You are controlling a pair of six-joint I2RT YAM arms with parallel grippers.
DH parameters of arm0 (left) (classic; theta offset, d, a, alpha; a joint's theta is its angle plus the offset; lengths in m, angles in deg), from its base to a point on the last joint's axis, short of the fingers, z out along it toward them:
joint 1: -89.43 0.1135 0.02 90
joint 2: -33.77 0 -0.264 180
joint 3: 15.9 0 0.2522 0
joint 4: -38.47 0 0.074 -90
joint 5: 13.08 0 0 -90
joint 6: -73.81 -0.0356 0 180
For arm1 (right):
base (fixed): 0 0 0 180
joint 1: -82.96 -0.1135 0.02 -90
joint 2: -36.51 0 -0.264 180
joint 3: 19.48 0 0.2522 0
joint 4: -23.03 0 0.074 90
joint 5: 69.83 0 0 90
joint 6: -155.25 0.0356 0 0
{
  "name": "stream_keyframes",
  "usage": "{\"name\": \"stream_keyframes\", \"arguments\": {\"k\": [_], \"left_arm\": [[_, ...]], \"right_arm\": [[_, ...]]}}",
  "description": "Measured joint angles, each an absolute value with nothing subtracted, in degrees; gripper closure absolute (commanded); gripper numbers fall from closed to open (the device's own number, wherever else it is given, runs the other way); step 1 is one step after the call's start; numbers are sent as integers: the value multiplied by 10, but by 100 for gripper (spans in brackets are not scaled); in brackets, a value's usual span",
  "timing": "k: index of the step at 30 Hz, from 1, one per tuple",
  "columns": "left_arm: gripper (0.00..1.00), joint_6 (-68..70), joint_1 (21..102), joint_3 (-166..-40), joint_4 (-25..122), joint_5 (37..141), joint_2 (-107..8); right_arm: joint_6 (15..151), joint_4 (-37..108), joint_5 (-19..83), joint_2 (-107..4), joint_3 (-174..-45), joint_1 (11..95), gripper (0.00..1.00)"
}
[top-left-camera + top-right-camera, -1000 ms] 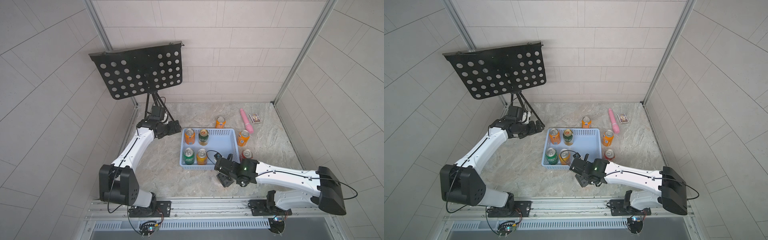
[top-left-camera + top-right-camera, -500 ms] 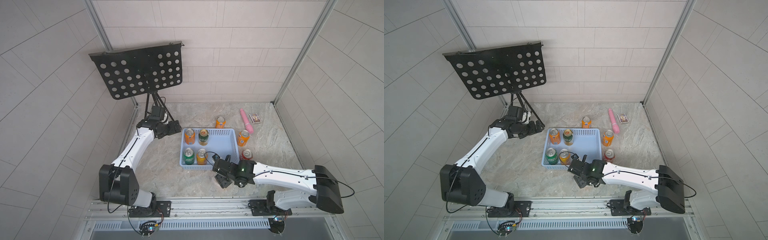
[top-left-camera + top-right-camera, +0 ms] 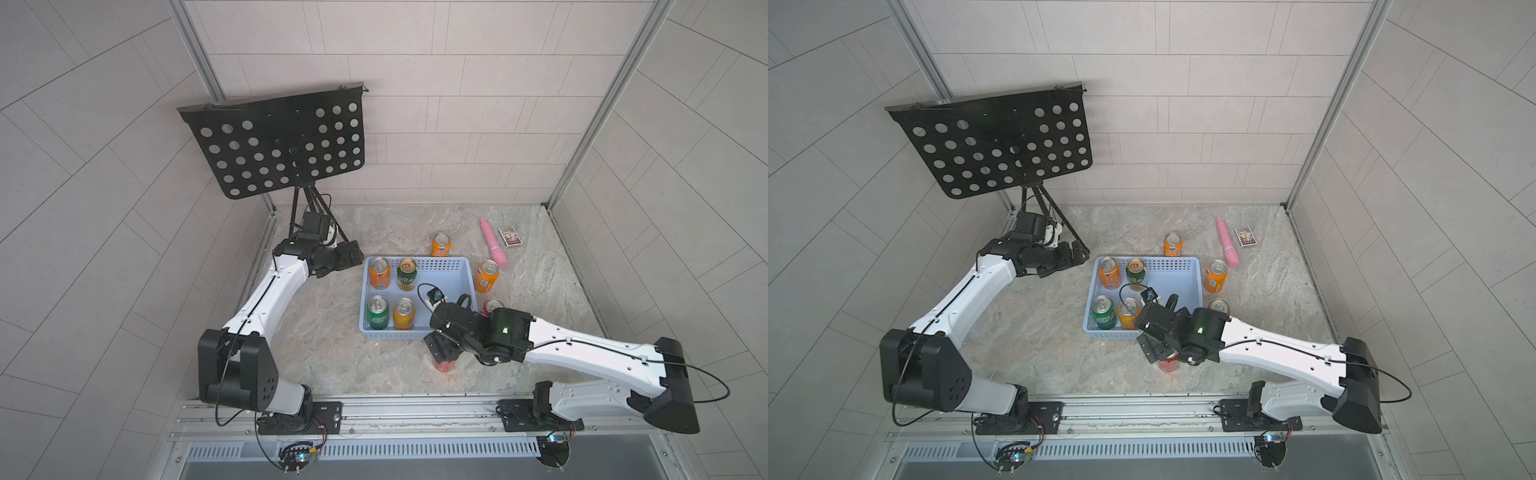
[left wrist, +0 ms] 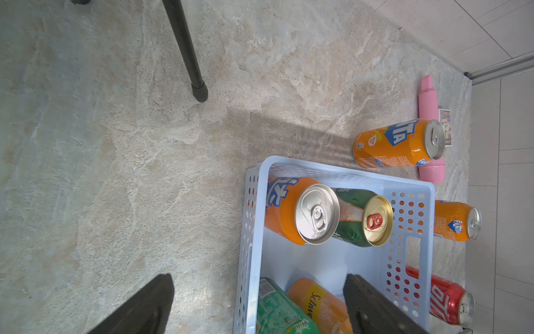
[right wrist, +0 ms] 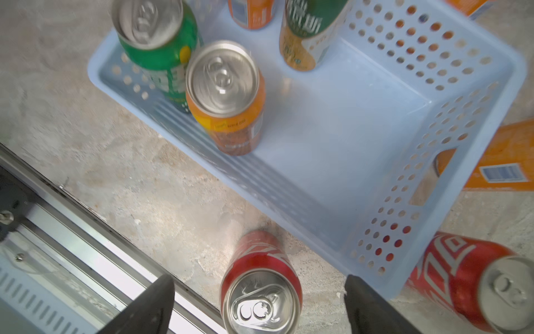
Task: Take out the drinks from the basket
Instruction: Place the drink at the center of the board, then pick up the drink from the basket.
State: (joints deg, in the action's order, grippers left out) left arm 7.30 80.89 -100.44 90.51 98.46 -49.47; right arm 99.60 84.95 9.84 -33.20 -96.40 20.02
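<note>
The light-blue basket (image 3: 451, 286) (image 3: 1179, 286) holds several drinks: an orange can (image 3: 379, 272), a dark green-gold can (image 3: 407, 274), a bright green can (image 3: 377, 312) and a yellow-orange can (image 3: 404, 313). Outside it stand two orange cans (image 3: 441, 245) (image 3: 486, 276) and a red can (image 3: 493, 306). Another red can (image 5: 261, 289) (image 3: 444, 365) stands on the table in front of the basket, between the spread fingers of my open right gripper (image 5: 259, 284) (image 3: 442, 351), which do not touch it. My left gripper (image 4: 258, 283) (image 3: 349, 259) hovers open and empty over the basket's far left corner.
A black perforated music stand (image 3: 278, 145) rises at the back left, one leg's foot (image 4: 199, 92) on the table near my left gripper. A pink tube (image 3: 492, 243) and a small card box (image 3: 510, 237) lie at the back right. A metal rail (image 3: 415, 405) runs just in front of the released can.
My right gripper's jaws have opened off the red can, which now stands free in front of the basket. The right arm shifted slightly right. The left arm has not moved.
</note>
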Motion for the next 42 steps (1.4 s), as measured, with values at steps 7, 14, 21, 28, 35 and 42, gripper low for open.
{"name": "stream_keyframes", "arguments": {"k": [7,14,21,28,35,42], "left_arm": [[0,60,809,-973,932,1035,-466],[0,57,809,-913,960,1061,-390],[0,86,809,-849,947,1097,-370],[0,109,809,-819,926,1107,-372],[0,109,809,-819,924,1097,-372],[0,109,809,-819,924,1085,-372]], "right_arm": [[964,877,142,-371,-1104,312,5],[924,891,184,-506,-1189,327,7],[906,891,228,-616,-1233,328,12],[897,877,254,-661,-1237,328,13],[894,861,269,-671,-1237,325,14],[891,850,265,-708,-1237,324,15]]}}
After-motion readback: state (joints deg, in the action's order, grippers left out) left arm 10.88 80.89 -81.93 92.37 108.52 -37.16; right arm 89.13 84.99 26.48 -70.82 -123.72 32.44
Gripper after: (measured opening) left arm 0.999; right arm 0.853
